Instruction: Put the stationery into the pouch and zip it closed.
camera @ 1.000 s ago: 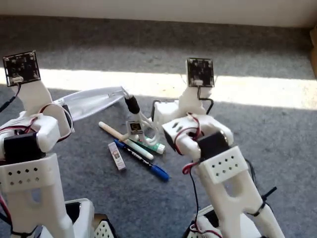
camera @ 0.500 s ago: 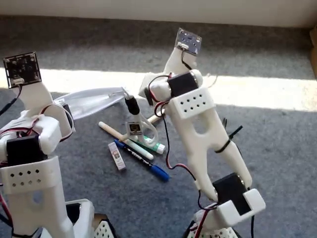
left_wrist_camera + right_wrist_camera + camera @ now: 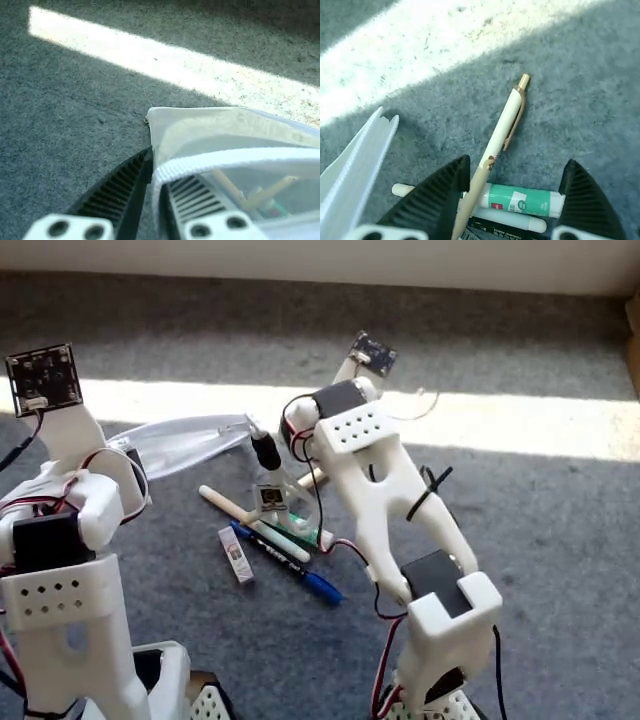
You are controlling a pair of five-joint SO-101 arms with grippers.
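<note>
Pouch (image 3: 225, 135) edge sits pinched tight in the left jaws, its white zip tape running between the ribbed pads and its clear body lying over the grey carpet (image 3: 60, 115). The right jaws gape wide above a cream pen (image 3: 501, 131) lying on the carpet, one pad just beside its barrel. Next to the pen's lower end lie a green tube (image 3: 522, 200) and a white marker (image 3: 520, 221), side by side. Seen from above, a blue pen (image 3: 322, 586) and a small white box (image 3: 237, 555) lie loose on the carpet between the two arms, near the pouch.
</note>
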